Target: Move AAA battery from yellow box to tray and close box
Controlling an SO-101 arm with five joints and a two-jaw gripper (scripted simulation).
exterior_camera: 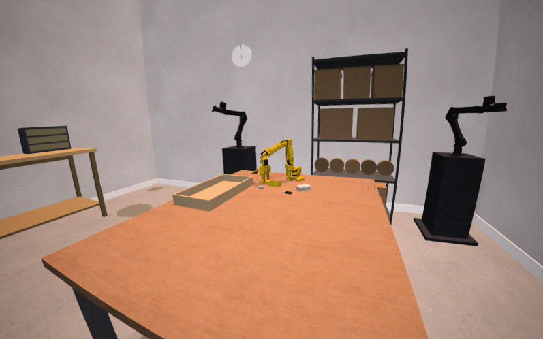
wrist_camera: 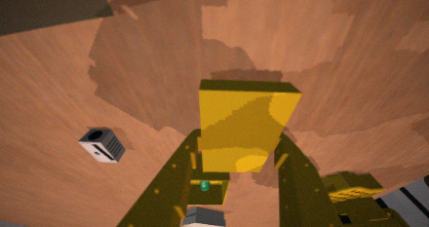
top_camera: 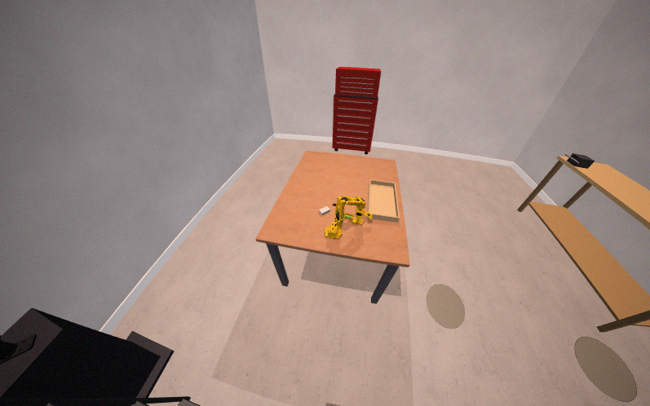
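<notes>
My gripper is shut on the yellow lid and holds it low over the table top, tilted. The open yellow box base stands on the table just behind the lid, apart from it. A small green thing lies inside the base; I cannot tell if it is the battery. In the exterior view the gripper hangs beside the base, to the right of the tray. The tray looks empty.
A small grey block with a round hole lies on the table to the left. A grey-white box and a small black piece lie to the left of the arm. The arm's base stands near the table's front.
</notes>
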